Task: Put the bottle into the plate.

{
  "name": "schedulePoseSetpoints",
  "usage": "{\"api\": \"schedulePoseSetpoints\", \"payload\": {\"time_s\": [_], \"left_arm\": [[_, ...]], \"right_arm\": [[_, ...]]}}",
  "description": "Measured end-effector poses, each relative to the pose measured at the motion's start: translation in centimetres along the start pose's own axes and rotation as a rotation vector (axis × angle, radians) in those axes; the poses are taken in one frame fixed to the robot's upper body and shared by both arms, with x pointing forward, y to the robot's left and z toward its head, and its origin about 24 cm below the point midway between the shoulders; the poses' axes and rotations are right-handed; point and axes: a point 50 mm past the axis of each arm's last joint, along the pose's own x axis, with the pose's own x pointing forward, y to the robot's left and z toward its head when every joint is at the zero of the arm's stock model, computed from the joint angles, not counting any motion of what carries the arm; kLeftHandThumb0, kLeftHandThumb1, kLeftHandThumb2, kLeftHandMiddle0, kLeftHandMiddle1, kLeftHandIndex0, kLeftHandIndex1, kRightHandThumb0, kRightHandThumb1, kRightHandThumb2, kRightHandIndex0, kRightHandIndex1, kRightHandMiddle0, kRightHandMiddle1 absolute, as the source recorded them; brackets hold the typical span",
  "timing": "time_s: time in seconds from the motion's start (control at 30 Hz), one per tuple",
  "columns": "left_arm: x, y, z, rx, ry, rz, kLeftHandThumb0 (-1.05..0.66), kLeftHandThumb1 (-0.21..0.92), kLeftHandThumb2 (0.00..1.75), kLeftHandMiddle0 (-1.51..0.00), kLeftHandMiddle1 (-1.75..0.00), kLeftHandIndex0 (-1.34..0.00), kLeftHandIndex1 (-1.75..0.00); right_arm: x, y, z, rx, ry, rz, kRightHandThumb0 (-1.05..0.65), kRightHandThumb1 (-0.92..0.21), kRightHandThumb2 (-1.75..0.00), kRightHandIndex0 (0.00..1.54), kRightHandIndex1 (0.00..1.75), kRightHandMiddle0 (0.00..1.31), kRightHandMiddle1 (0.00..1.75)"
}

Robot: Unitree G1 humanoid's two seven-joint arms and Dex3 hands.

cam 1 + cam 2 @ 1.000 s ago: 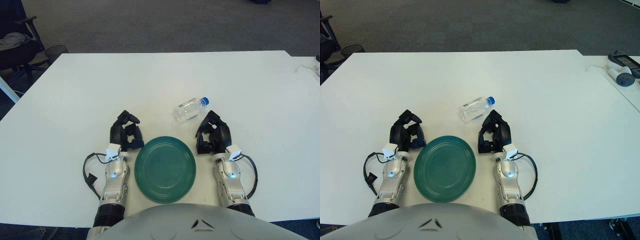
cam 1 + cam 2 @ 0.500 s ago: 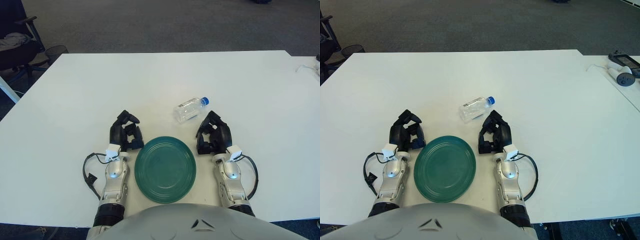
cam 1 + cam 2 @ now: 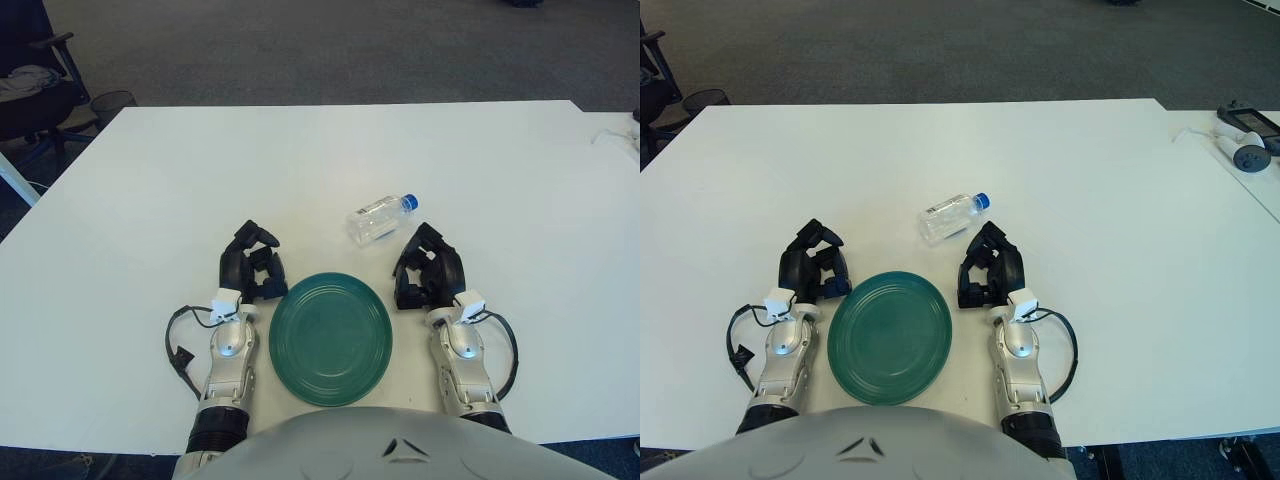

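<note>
A clear plastic bottle (image 3: 379,218) with a blue cap lies on its side on the white table (image 3: 300,170), just beyond the plate. The dark green plate (image 3: 330,337) sits near the table's front edge, between my two hands. My right hand (image 3: 427,268) shows right of the plate and just short of the bottle, fingers curled and holding nothing. My left hand (image 3: 252,264) shows left of the plate, fingers curled the same way, holding nothing.
A black office chair (image 3: 35,80) and a small bin (image 3: 112,103) stand off the table's far left corner. A second white table with small devices (image 3: 1245,150) adjoins at the right. Carpet lies beyond the far edge.
My right hand has shifted very slightly to the right. The bottle, plate and left hand have stayed in place.
</note>
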Motion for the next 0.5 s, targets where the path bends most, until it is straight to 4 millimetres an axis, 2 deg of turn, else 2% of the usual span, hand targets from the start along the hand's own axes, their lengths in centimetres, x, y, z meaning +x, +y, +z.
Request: {"api": "schedulePoseSetpoints", "payload": {"time_s": [0.2,0.33,0.5], "left_arm": [[0.1,0.0,0.0,0.002,-0.007,-0.001,-0.57,0.09,1.59,-1.33,-1.75,-0.79,-1.75],[0.2,0.1,0.1,0.01,-0.008,-0.001,-0.56,0.1,1.58,-1.33,-1.75,-0.79,-1.75],[0.4,0.2,0.1,0.032,-0.01,0.009,-0.56,0.11,1.57,-1.32,-1.75,-0.78,-1.75]], "right_arm": [[0.9,-1.6,1.2,-0.01,0.009,0.037,0.0,0.06,-1.7,0.95,1.6,0.66,1.75],[2.4,-4.2,2.5,-0.103,-0.009,0.094,0.0,0.06,-1.69,0.94,1.6,0.66,1.75],[4.6,-6.6,5.5,-0.193,-0.102,0.08,0.0,0.06,-1.69,0.94,1.61,0.66,1.75]]}}
